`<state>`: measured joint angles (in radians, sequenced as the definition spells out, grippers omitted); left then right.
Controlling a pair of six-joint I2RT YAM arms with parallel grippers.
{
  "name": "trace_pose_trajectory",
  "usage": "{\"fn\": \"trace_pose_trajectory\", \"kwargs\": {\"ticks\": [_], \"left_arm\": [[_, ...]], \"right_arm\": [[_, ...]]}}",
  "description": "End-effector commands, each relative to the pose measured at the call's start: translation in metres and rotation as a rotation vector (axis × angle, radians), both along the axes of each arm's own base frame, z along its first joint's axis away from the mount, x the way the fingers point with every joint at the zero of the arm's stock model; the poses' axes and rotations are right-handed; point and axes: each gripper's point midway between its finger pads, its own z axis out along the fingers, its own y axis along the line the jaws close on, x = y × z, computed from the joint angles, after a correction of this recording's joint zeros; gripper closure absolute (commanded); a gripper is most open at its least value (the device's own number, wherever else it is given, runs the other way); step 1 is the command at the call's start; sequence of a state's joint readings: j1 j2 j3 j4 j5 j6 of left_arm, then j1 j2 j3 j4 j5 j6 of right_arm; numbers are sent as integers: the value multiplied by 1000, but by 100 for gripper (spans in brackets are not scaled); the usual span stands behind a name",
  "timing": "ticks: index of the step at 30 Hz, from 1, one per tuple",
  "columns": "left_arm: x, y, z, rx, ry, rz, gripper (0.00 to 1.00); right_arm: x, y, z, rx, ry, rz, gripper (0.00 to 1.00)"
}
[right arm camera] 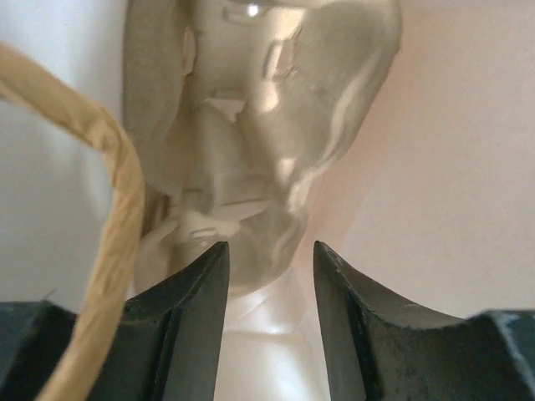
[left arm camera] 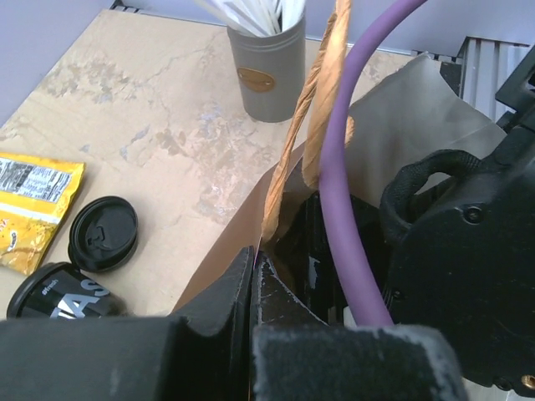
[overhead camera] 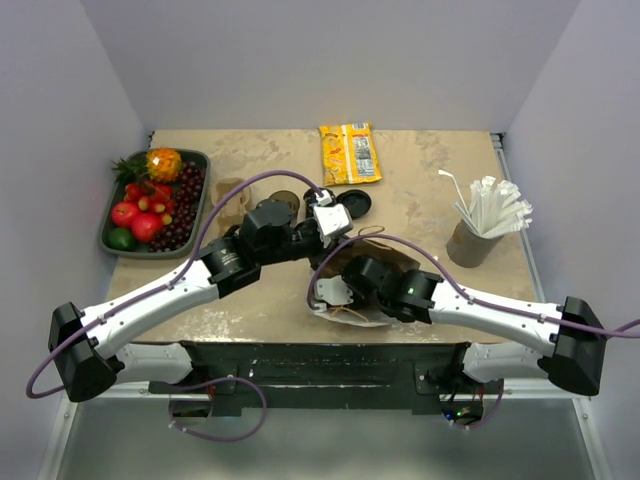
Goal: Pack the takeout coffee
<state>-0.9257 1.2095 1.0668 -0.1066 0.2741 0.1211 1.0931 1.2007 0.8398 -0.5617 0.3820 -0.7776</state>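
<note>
Hiding right gripper (right arm camera: 269,259) from overhead: its own wrist.

You can make out only one fragment: large pale letters, apparently "TAS", on the black cup (left arm camera: 48,294) in the left wrist view. The yellow packet (left arm camera: 33,200) has a printed panel and the grey holder (left arm camera: 280,54) an oval badge, both too small to read.

Open brown paper bag (left arm camera: 418,117), table front
</note>
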Motion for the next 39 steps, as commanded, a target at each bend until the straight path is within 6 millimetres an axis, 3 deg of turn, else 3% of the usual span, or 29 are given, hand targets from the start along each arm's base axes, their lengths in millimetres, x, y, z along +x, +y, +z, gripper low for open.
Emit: {"fn": "trace_pose_trajectory", "kwargs": {"ticks": [1, 3, 4, 5, 7, 8, 9, 10, 11, 12, 13, 15, 19, 22, 24, 27, 34, 38, 39], "left_arm": [[3, 0, 19, -32, 9, 43, 100], [6, 3, 16, -3, 21, 54, 100], [8, 3, 21, -7, 26, 58, 100], [13, 7, 11, 26, 63, 66, 100], [12, 4, 11, 40, 107, 20, 100], [18, 7, -5, 81, 167, 31, 100], [16, 4, -1, 72, 196, -7, 100], [19, 3, -14, 103, 247, -17, 100], [22, 5, -16, 101, 288, -25, 100], [26, 4, -12, 99, 296, -29, 100], [28, 4, -23, 129, 332, -33, 100], [33, 4, -20, 133, 330, -47, 100], [35, 5, -19, 145, 351, -54, 100], [34, 8, -14, 141, 354, -48, 100], [34, 11, -14, 144, 342, -48, 100], [35, 19, -16, 168, 312, -46, 100], [36, 27, -15, 210, 255, -75, 100], [39, 29, -15, 218, 224, -80, 100], [39, 28, -14, 216, 220, -83, 100]], "right_arm": [[0, 4, 23, 58, 3, -28, 52], [-11, 8, 33, 89, 74, -17, 51], [-15, 20, 54, 167, 95, -11, 50], [-23, 21, 60, 177, 140, 10, 48], [-30, 37, 95, 306, 155, 45, 45], [-34, 39, 104, 327, 172, 65, 44], [-37, 44, 115, 356, 177, 89, 43], [-37, 51, 136, 408, 177, 91, 42], [-37, 54, 146, 434, 182, 93, 42], [-38, 59, 168, 488, 175, 101, 41], [-34, 60, 177, 513, 172, 87, 41], [-27, 61, 203, 582, 161, 68, 40], [-16, 43, 234, 662, 173, 24, 40], [-48, 38, 241, 681, 283, 115, 33], [-73, 33, 231, 678, 406, 145, 27], [-93, 27, 216, 657, 499, 175, 26], [-119, 10, 194, 550, 606, 221, 26], [-110, 5, 178, 532, 560, 172, 25], [-102, 2, 166, 510, 544, 130, 25]]}}
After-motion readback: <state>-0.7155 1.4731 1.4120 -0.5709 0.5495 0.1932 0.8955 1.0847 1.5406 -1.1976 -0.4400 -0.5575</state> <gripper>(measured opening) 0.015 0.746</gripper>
